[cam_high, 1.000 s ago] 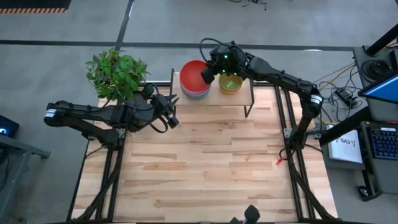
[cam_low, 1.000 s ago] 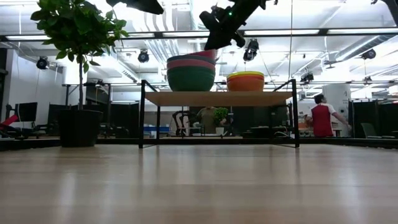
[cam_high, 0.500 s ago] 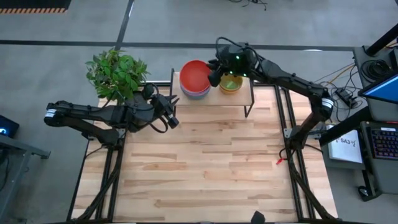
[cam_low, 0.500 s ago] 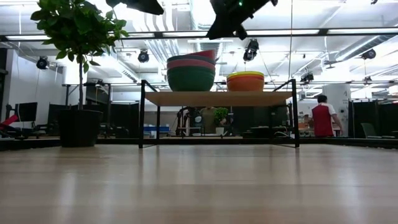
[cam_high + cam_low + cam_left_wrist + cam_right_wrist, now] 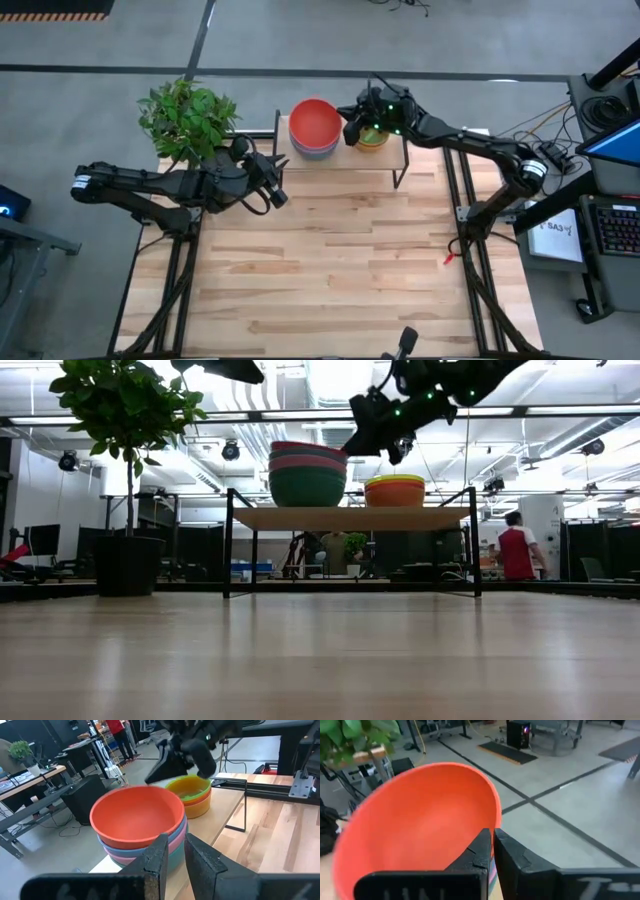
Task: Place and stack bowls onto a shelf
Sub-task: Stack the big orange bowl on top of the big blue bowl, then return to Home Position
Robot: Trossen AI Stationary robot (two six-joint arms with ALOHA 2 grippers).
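Observation:
On the shelf (image 5: 385, 158) (image 5: 350, 518) at the table's far edge stand two stacks. The larger bowls, red (image 5: 314, 122) (image 5: 135, 817) on top of pink, blue and teal (image 5: 307, 485), sit nested and level. To their right the smaller stack (image 5: 371, 137) (image 5: 394, 491) shows lime green inside yellow over orange. My right gripper (image 5: 349, 127) (image 5: 362, 442) (image 5: 492, 840) hovers shut between the stacks, just right of the red bowl's rim and above it. My left gripper (image 5: 279, 190) (image 5: 176, 851) waits shut over the table's far left part, facing the shelf.
A potted plant (image 5: 186, 120) (image 5: 127, 565) stands at the table's far left corner beside the shelf. The wooden tabletop (image 5: 320, 270) stretches toward the near edge. A person (image 5: 517, 550) moves in the room behind the table.
My right gripper has moved from the red bowl's right rim toward the table's right, ending between the two stacks. The red bowl, earlier tilted with its right side raised, now sits level in the stack.

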